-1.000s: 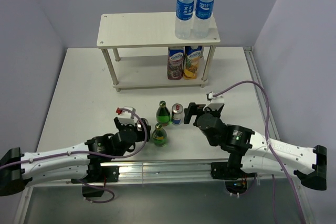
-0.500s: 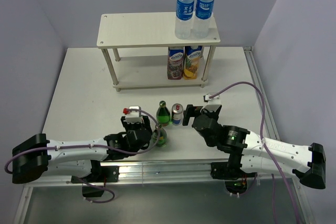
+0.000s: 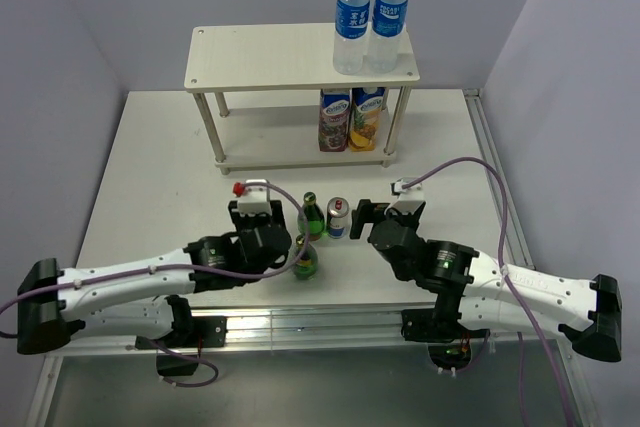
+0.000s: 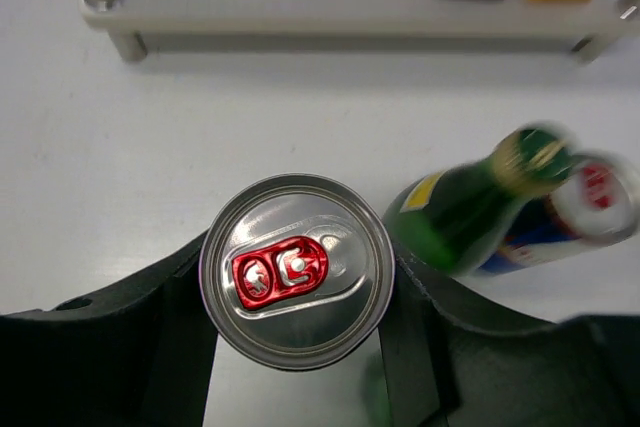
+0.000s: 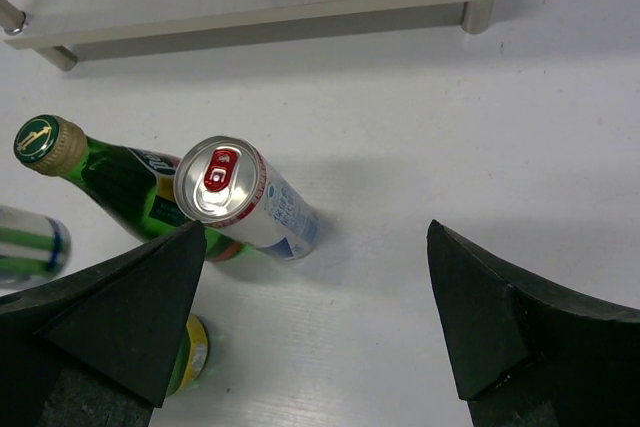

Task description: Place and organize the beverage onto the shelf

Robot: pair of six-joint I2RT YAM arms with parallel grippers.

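Left wrist shows fingers (image 4: 120, 347) gripping a silver, red-tabbed can (image 4: 296, 269).

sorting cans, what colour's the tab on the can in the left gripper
Red tab on the can; left wrist view.

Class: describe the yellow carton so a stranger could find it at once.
Find the two-tier shelf at the back of the table. At the right end of its lower board, two cartons stand side by side. The yellow carton is the right-hand one; its neighbour, the dark carton, is maroon-brown.
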